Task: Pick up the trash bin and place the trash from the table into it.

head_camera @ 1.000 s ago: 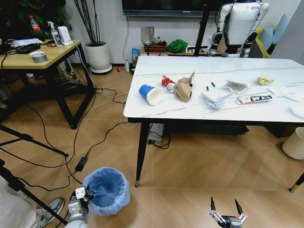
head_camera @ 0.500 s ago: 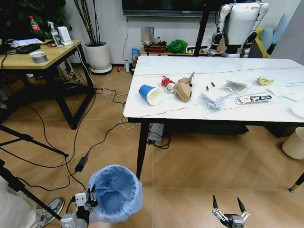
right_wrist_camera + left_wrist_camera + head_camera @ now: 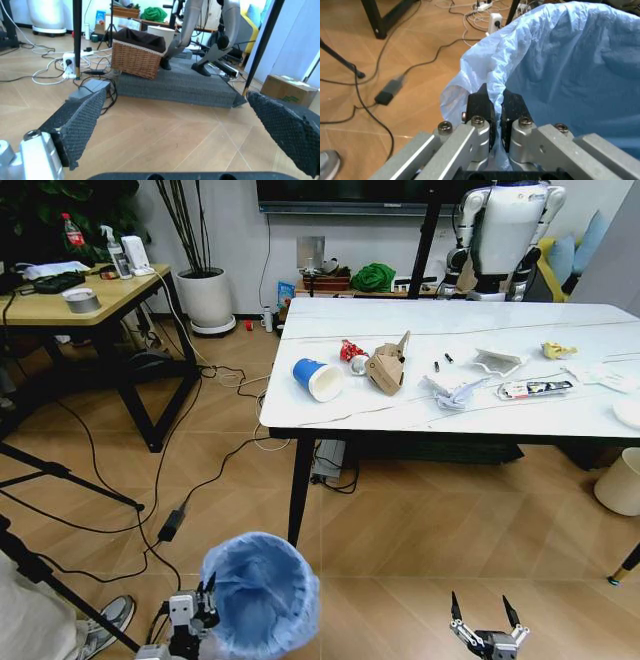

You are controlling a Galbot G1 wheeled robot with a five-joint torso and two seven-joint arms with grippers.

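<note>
Trash bin (image 3: 262,595) higher, nearer (rim in left gripper (image 3: 494,108)).

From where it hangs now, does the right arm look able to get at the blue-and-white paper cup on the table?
Probably not yet. The right gripper hangs open low over the floor, well short of the table, and the blue-and-white paper cup lies up on top past the edge. Nothing blocks it; it would need to rise and close in.

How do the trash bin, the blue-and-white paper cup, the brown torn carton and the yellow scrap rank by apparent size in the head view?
1. trash bin, largest, though it hangs nearest the camera, pinched at its rim by the left gripper
2. blue-and-white paper cup and brown torn carton, too alike to rank
3. yellow scrap, smallest
</note>
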